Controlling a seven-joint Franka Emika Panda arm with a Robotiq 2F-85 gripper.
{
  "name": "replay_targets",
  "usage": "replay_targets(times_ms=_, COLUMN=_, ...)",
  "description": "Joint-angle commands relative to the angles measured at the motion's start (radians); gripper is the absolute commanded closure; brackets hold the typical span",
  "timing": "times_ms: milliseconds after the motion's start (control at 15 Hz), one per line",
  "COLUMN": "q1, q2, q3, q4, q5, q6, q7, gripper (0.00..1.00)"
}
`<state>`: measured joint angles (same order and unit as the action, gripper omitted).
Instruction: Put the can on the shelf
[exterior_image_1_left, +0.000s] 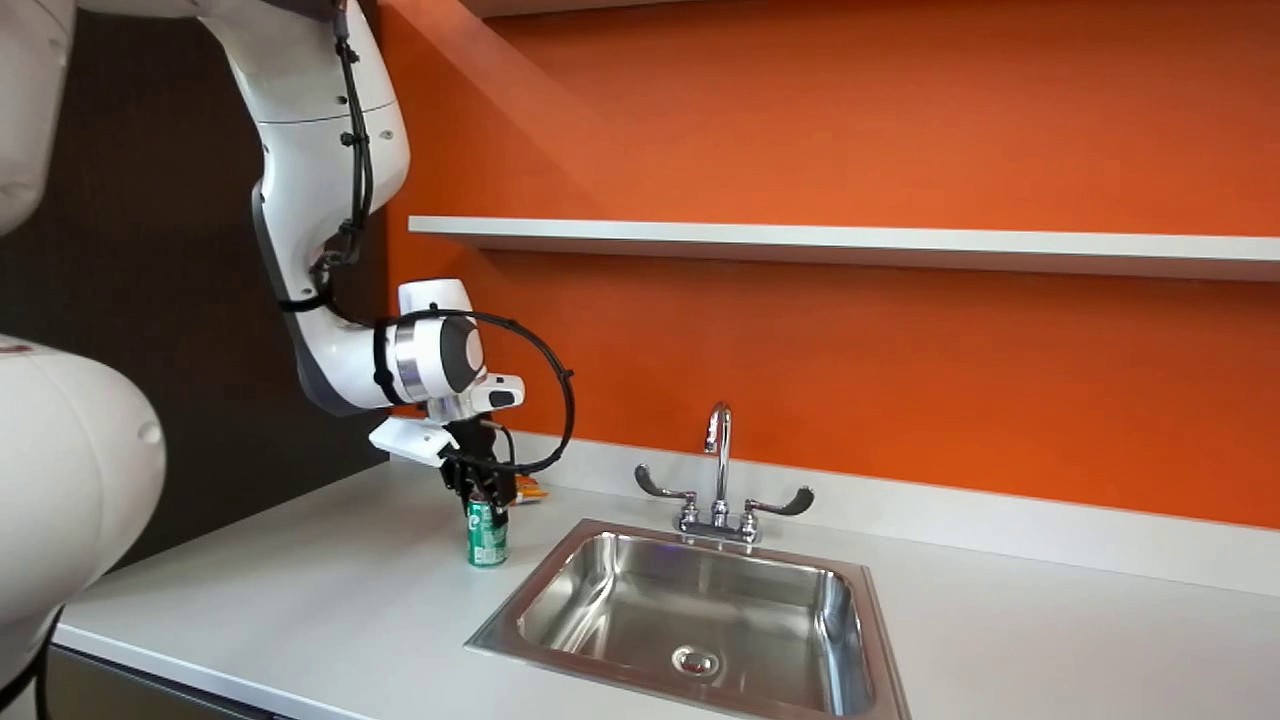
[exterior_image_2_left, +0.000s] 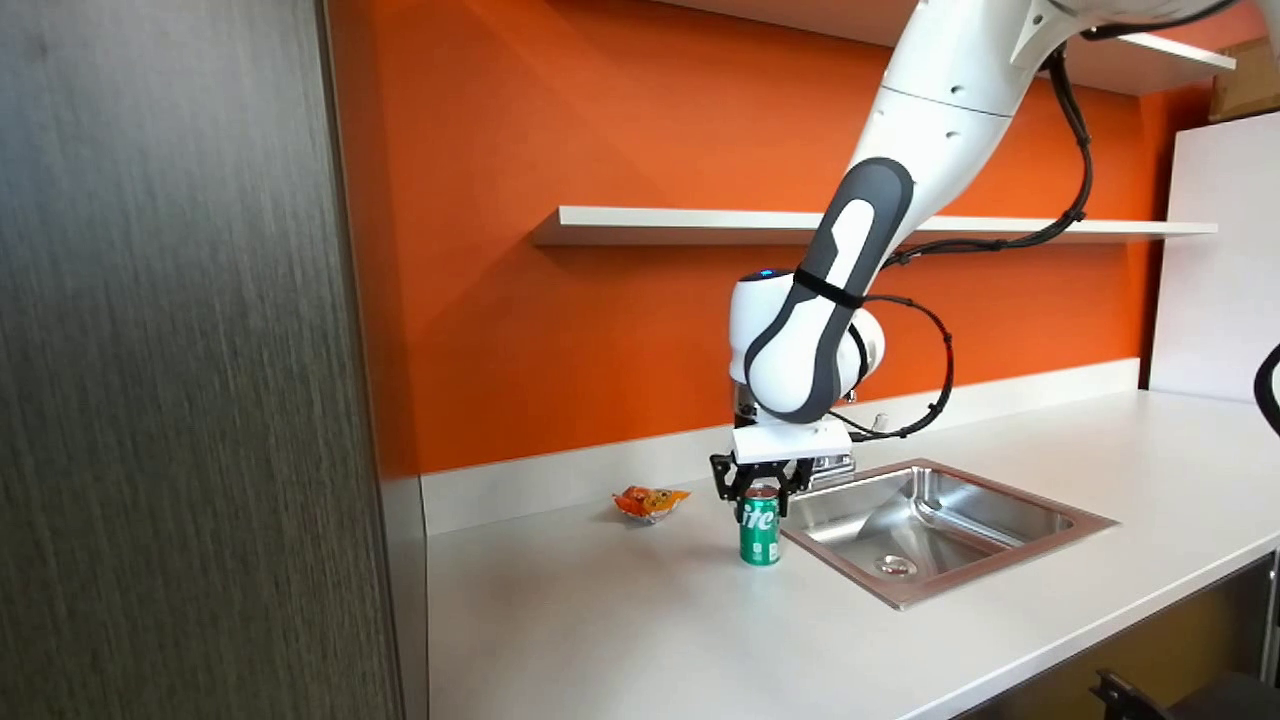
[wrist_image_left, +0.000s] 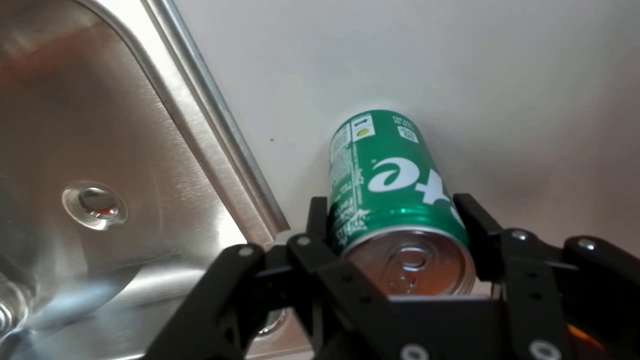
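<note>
The can (exterior_image_1_left: 487, 542) is green with white lettering and a reddish top. It stands upright on the white countertop, left of the sink in an exterior view; it also shows in an exterior view (exterior_image_2_left: 759, 543) and in the wrist view (wrist_image_left: 387, 145). My gripper (wrist_image_left: 390, 199) points down over the can, with a black finger against each side of its upper part. No gap shows between the fingers and the can. The gripper also shows in both exterior views (exterior_image_1_left: 487, 508) (exterior_image_2_left: 762, 510). The shelf (exterior_image_1_left: 840, 238) is a long white board on the orange wall, well above the gripper; it also shows in an exterior view (exterior_image_2_left: 690, 219).
A steel sink (exterior_image_1_left: 590, 690) with a faucet (exterior_image_1_left: 719, 460) lies beside the can. A small orange packet (exterior_image_2_left: 650, 502) lies near the backsplash. A dark panel (exterior_image_2_left: 190, 400) stands at one end of the countertop (exterior_image_2_left: 560, 620). A higher shelf (exterior_image_2_left: 1150, 62) hangs above.
</note>
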<state>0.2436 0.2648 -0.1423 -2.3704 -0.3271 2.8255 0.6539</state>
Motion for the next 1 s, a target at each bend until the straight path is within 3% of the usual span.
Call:
replay_targets(times_ms=0, q1=0.021, q2=0.0, q3=-0.018, q4=0.013, q5=-0.025, q6=0.002, q7=0.027, gripper=0.62)
replay_targets(times_ms=600, q1=0.028, q2=-0.136, q3=0.013, q4=-0.034, q5=-0.021, q6=-0.075, q7=0.017, gripper=0.62)
replay_targets(times_ms=933, q1=-0.001, q2=-0.224, q3=0.062, q4=-0.049, q5=-0.01, q6=-0.151, q7=0.003, gripper=0.62)
